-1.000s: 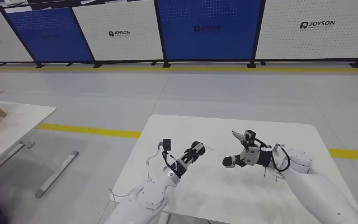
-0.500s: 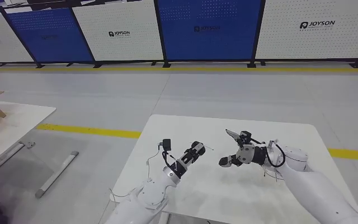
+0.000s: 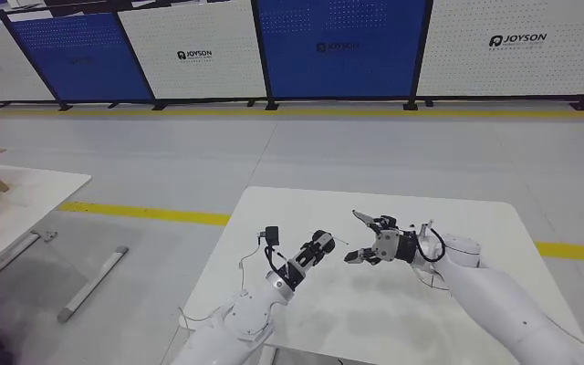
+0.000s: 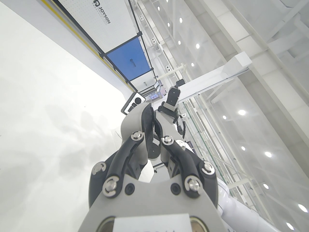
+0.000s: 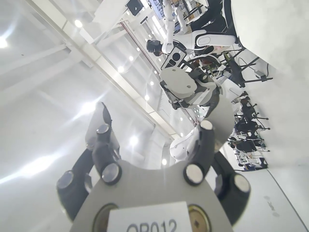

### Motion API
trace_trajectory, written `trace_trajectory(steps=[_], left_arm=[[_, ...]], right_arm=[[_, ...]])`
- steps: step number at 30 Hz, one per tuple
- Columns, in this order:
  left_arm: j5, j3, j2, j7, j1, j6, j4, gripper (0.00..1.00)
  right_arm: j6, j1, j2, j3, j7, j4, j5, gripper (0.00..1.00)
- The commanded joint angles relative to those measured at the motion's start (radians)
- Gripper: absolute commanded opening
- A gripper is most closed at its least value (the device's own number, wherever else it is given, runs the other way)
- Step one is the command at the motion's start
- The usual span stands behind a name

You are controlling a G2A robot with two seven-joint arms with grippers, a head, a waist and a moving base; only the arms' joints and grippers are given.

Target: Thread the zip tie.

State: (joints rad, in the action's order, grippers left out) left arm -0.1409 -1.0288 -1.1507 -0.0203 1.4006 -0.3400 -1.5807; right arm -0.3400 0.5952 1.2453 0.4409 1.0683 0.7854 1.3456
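My left gripper point(image 3: 323, 240) hovers over the white table point(image 3: 301, 205), near its left-centre. Its fingers point(image 4: 147, 119) are pressed together. A thin zip tie point(image 3: 341, 243) pokes out of its tip toward the other arm. My right gripper point(image 3: 357, 238) faces it from the right, a short gap away. It stands open with the zip tie's end level with the space between its fingers. In the right wrist view the right gripper point(image 5: 159, 114) has its fingers point(image 5: 104, 117) spread wide with nothing between them. One right fingertip point(image 4: 174, 94) shows beyond my left gripper.
Thin dark strands point(image 3: 432, 276) lie on the table under the right forearm. A second white table point(image 3: 36, 196) stands off to the left. Blue and white pegboard panels point(image 3: 342, 46) line the far side of the floor.
My right gripper has moved left across the table toward the left gripper, staying open. The left gripper and the zip tie have kept still.
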Motion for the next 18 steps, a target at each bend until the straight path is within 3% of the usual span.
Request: trace_trajectory(steps=[1, 14, 18], left_arm=[[0.0, 0.0, 0.0, 0.0, 0.0, 0.0, 0.0, 0.0], [0.0, 0.0, 0.0, 0.0, 0.0, 0.0, 0.0, 0.0], [0.0, 0.0, 0.0, 0.0, 0.0, 0.0, 0.0, 0.0]], right_arm=[[0.0, -0.009, 0.007, -0.015, 0.001, -0.017, 0.003, 0.44], [0.0, -0.042, 0.04, -0.078, 0.046, -0.087, 0.025, 0.46], [0.0, -0.047, 0.047, -0.087, 0.056, -0.106, 0.033, 0.4]])
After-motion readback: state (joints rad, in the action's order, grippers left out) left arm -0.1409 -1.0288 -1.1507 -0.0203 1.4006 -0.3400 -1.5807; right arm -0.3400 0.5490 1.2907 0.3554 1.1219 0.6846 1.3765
